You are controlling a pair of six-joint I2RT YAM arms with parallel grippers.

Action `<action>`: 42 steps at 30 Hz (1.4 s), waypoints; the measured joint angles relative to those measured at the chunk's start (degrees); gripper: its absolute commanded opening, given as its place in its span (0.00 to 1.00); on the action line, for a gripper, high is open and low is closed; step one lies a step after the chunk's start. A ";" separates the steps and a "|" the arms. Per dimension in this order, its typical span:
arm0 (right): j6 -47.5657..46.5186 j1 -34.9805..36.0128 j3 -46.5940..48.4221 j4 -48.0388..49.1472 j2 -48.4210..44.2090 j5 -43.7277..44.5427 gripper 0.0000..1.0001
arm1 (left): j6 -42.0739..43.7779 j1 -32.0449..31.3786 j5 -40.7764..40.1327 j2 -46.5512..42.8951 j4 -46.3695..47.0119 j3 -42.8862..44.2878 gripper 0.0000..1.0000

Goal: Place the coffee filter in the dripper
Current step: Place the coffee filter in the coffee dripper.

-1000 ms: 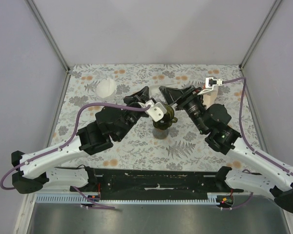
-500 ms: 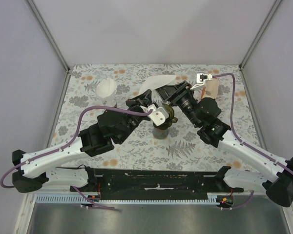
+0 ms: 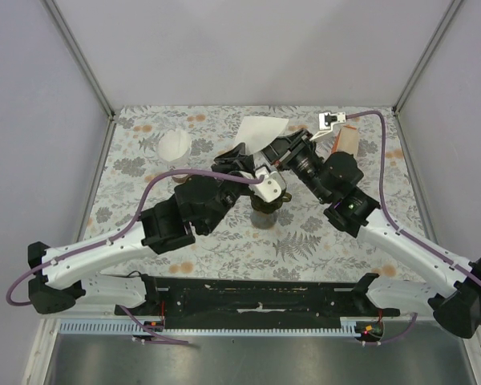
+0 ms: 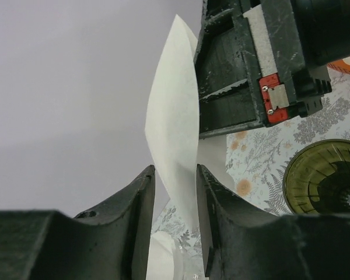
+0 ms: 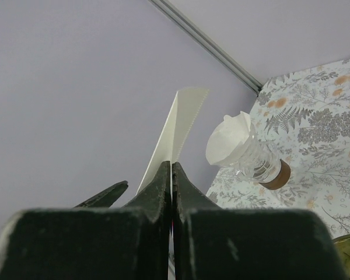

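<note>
The coffee filter (image 3: 260, 128) is a flat white paper fan held up in the air above the back of the table. My right gripper (image 5: 171, 164) is shut on its lower edge, and the filter (image 5: 178, 116) rises edge-on from the pinched tips. My left gripper (image 4: 174, 169) is open, its jaws standing on either side of the filter (image 4: 174, 111) with a gap. The dark olive dripper (image 4: 329, 175) sits below and to the right. In the top view the dripper (image 3: 274, 198) is partly hidden under the left wrist.
A clear glass jar with a brown band (image 5: 251, 154) holds more white filters at the back left of the floral table (image 3: 144, 200). A pale peach packet (image 3: 349, 140) stands at the back right. The dripper rests on a glass carafe (image 3: 264, 216).
The right gripper has closed on the filter and the left gripper has opened around it. The filter still stands clear above the arms.
</note>
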 measured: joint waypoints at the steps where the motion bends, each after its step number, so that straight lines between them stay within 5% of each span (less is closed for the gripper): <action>1: -0.17 0.00 0.52 -0.63 0.04 -0.33 0.00 | -0.02 0.04 -0.17 0.52 -0.55 0.42 0.43; 8: -1.57 0.00 2.71 -3.72 0.55 -2.64 0.00 | -0.04 0.33 -0.55 2.82 -2.95 3.72 0.27; 12: -2.99 0.00 2.75 -6.47 0.50 -3.06 0.00 | -0.09 0.76 -1.62 4.07 -3.02 6.49 0.02; 20: -8.59 -0.11 2.25 -14.03 -3.41 1.05 0.01 | -4.37 2.89 -1.88 4.92 -5.86 9.62 0.02; 24: -10.86 -0.20 2.25 -16.87 -4.74 1.66 0.39 | -8.87 3.43 -1.40 6.45 -9.77 12.46 0.02; 26: -12.57 -0.35 2.25 -18.45 -5.09 2.01 0.45 | -11.87 3.67 -0.90 7.26 -12.70 14.47 0.02; 35: -16.02 -0.70 2.16 -19.87 -5.64 3.02 0.54 | -19.91 3.43 3.63 8.00 -19.61 16.70 0.02; 42: -10.56 -0.92 2.10 -15.50 -2.34 2.97 0.58 | -11.76 -3.13 2.10 7.80 -12.02 10.38 0.02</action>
